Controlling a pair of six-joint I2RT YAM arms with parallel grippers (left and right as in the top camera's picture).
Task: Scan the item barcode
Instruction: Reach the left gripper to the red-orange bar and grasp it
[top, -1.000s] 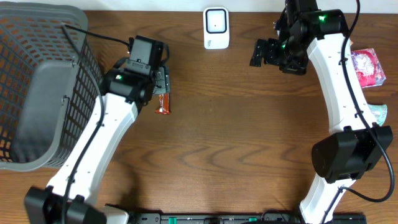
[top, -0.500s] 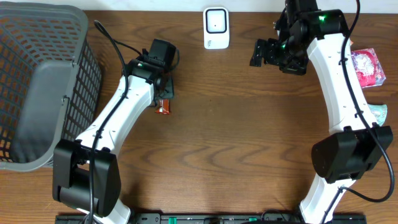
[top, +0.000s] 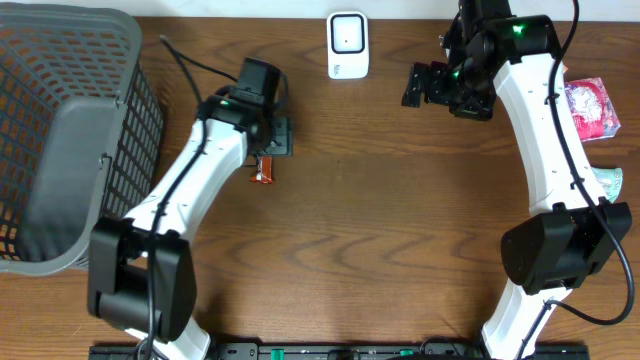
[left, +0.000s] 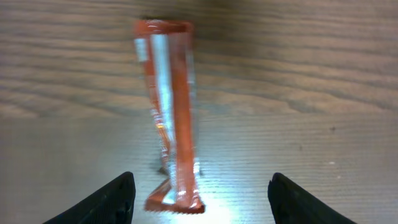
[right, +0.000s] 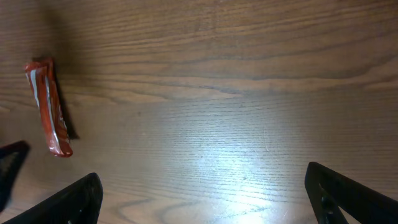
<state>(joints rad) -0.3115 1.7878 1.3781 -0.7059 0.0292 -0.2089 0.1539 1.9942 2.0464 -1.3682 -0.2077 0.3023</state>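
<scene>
The item is a slim orange-red wrapped bar (top: 263, 170) lying flat on the wooden table. My left gripper (top: 273, 140) hovers just over its far end. In the left wrist view the bar (left: 169, 118) runs away from the open left gripper (left: 202, 200), its near crimped end lying between the black fingertips (left: 118, 200) without touching them. The white barcode scanner (top: 347, 45) stands at the back edge. My right gripper (top: 415, 85) hangs open to the right of the scanner, with nothing in it. Its wrist view shows the bar (right: 50, 106) at far left, with the right gripper (right: 205, 199) over bare wood.
A large grey mesh basket (top: 60, 140) fills the left side of the table. A pink packet (top: 592, 108) and a teal item (top: 610, 182) lie at the right edge, behind the right arm.
The left arm has swung its wrist a little to the right, over the bar, and its jaws have narrowed slightly. The bar and the right arm have stayed put.
</scene>
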